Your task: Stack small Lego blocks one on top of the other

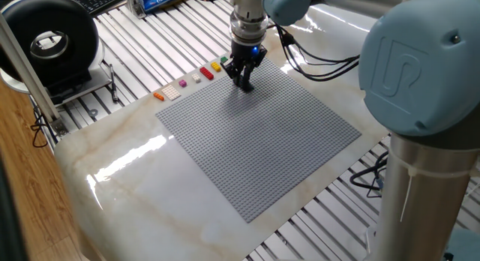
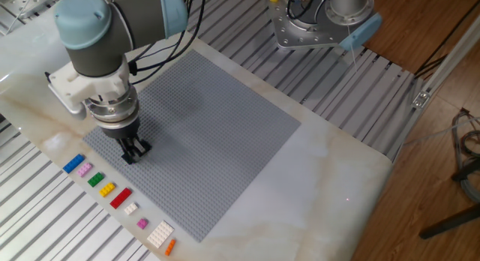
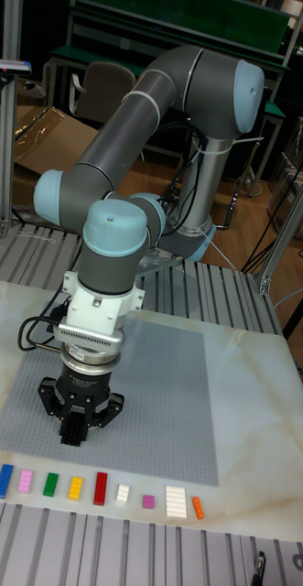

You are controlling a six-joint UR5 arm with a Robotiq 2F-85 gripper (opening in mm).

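One fixed view: the gripper (image 1: 244, 82) hangs low over the baseplate (image 1: 262, 133) near its edge.

The other fixed view: the blocks (image 2: 116, 199) lie in a row on the bench (image 2: 330, 160) just beside the baseplate, sorted for easy picking.

Tall fixed view: the gripper's fingers look together, but I cannot tell whether it holds anything.
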